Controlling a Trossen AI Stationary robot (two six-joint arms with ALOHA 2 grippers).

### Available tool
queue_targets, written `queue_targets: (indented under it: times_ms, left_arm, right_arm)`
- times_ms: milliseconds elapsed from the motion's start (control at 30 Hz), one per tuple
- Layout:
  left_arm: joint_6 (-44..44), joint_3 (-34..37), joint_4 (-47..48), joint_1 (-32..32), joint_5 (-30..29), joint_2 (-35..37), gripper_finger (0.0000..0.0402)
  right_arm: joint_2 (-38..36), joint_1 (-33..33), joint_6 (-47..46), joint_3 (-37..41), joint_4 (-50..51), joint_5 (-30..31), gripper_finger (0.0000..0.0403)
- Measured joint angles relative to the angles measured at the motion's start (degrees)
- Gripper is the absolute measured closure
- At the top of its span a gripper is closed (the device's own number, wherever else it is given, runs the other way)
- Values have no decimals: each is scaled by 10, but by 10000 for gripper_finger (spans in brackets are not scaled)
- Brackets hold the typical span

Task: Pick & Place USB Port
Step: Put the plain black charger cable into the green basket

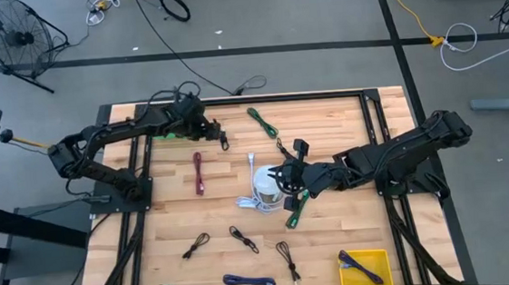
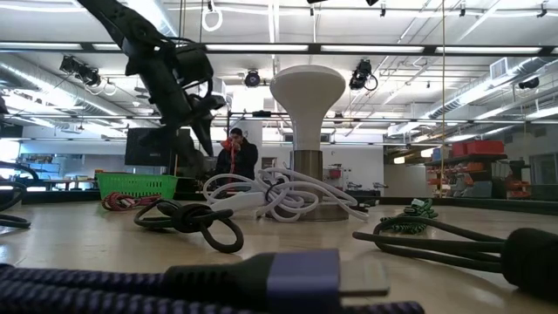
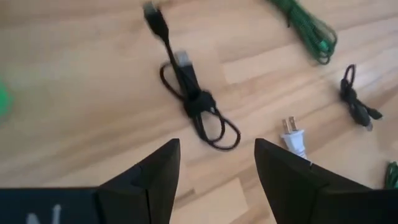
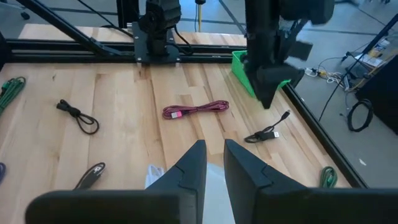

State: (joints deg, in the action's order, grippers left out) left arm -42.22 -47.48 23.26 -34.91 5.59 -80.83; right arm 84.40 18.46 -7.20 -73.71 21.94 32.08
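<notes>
Wooden counter [image 1: 335,236] strewn with bundled cables: the left hand [image 3: 214,163], fingers spread wide and empty, hovers over a black USB cable [image 3: 189,99] near the far edge. Judged the approach before pickup, the next move calls for lowering onto the bundle; the right hand [image 4: 213,163], fingers narrow, waits mid-counter.

I find no text, label, brand or number that I can read anywhere; pale marks on my left wrist's dark housing are cut off and illegible.

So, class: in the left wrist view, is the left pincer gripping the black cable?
No. The left pincer is open and hovers above the black cable, which lies untouched on the table.
</notes>
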Motion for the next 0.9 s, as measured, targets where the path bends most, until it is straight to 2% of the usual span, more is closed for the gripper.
queue_targets:
  times_ms: [300, 467, 633, 900]
  left_arm:
    - [-91, 0, -41, 56, -50, -68, 191]
    - [-115, 0, -108, 54, -68, -118, 191]
    - [-127, 0, -127, 48, -72, -168, 191]
    - [-127, -1, -205, 41, -88, -200, 191]
  right_arm:
    - [0, 0, 19, 0, 0, -37, 346]
    - [0, 6, 18, 0, 0, -46, 346]
    - [0, 22, 18, 0, 0, -46, 346]
    - [0, 32, 17, 0, 0, -45, 346]
